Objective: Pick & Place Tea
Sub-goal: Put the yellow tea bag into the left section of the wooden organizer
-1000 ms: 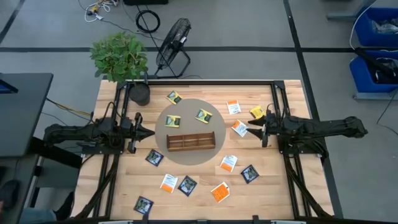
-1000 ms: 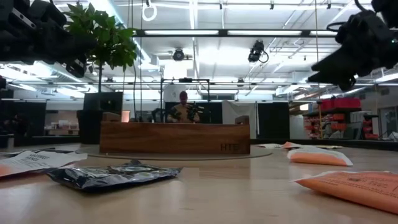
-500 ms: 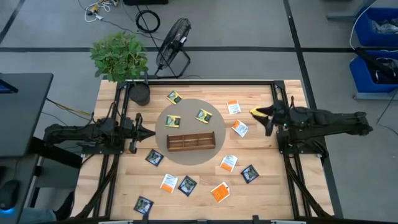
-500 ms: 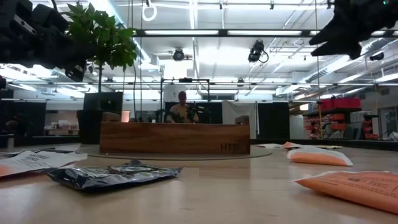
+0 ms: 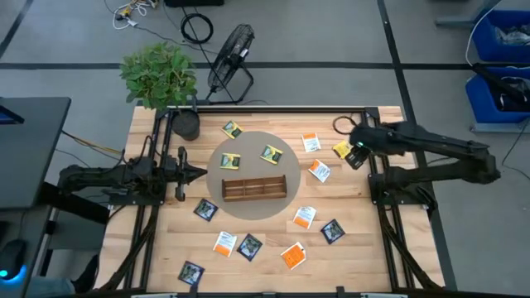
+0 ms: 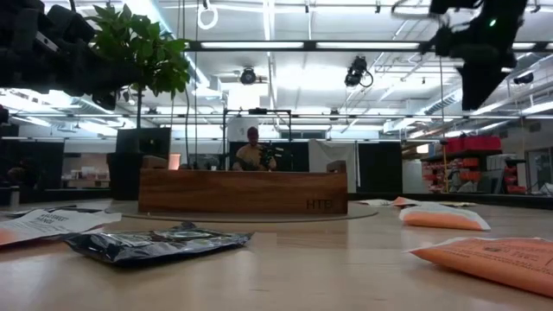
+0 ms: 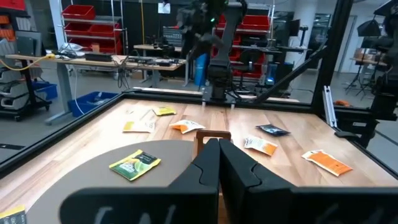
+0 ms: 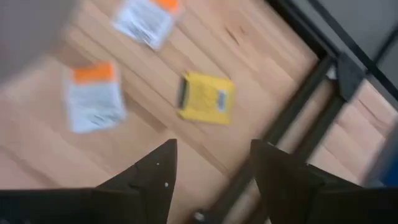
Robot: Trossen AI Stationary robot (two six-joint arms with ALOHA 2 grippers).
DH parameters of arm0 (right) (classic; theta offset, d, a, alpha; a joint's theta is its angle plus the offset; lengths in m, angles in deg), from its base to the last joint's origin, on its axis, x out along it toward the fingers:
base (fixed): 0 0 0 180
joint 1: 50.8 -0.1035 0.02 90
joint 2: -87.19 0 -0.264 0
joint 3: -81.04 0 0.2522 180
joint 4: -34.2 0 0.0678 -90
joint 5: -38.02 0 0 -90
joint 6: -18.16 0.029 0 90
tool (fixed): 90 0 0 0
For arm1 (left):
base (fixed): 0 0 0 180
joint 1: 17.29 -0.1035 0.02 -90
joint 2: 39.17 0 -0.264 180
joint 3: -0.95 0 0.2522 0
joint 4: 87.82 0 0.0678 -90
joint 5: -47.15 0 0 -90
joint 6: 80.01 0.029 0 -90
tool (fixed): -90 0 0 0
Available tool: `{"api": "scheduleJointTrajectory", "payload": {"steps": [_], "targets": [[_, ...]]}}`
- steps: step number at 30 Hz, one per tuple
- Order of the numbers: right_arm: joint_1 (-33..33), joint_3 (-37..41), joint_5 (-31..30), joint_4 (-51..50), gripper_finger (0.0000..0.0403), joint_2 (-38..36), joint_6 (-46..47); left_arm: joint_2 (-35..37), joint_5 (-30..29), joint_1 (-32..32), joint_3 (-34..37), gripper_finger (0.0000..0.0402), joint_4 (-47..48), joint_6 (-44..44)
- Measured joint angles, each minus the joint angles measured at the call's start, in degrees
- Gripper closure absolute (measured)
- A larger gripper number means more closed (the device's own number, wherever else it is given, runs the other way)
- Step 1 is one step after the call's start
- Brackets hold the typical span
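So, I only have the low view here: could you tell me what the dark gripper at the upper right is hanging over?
Observer: That is the right gripper. It points down near a yellow square paper sachet that lies flat on the wood by the table's right frame.
Operator: Thank you. Are its fingers open?
Observer: Yes, open and holding nothing. The sachet lies just ahead of the fingertips, untouched.
Operator: And has the long brown wooden tray got anything in it?
Observer: From above, no sachet shows in the tray. Two yellow-green sachets lie beside it on the round grey mat. The left gripper waits shut at the mat's left edge.
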Motion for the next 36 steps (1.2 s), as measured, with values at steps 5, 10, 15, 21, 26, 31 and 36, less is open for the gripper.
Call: {"api": "scheduleJointTrajectory", "payload": {"steps": [5, 10, 15, 21, 26, 31, 36], "targets": [[9.99, 0.00, 0.02, 1.50, 0.0191, 8.11, -7.09, 0.00, -0.04, 0.00, 0.00, 0.0399, 0.00, -0.06], [17.78, 0.00, 1.09, 9.22, 0.0191, 14.98, -9.67, 0.00, -0.07, 0.00, 0.00, 0.0399, 0.00, -0.08], [22.30, 0.74, 10.93, 16.40, 0.0187, 20.29, -12.43, 0.00, -0.07, 0.02, 0.00, 0.0399, 0.00, -0.09], [23.66, 3.57, 14.57, 20.49, 0.0155, 25.73, -13.63, 0.00, -0.07, 0.00, 0.00, 0.0399, 0.00, -0.09], [23.41, 5.91, 14.51, 23.97, 0.0118, 29.17, -11.85, 0.00, -0.07, 0.02, 0.00, 0.0399, 0.00, -0.11], [23.07, 8.00, 14.49, 27.56, 0.0099, 31.70, -11.01, 0.00, -0.04, 0.02, 0.00, 0.0399, 0.00, -0.11], [23.07, 10.55, 14.80, 31.13, 0.0103, 32.65, -10.12, -0.02, -0.04, 0.02, 0.00, 0.0399, 0.02, -0.11]]}}
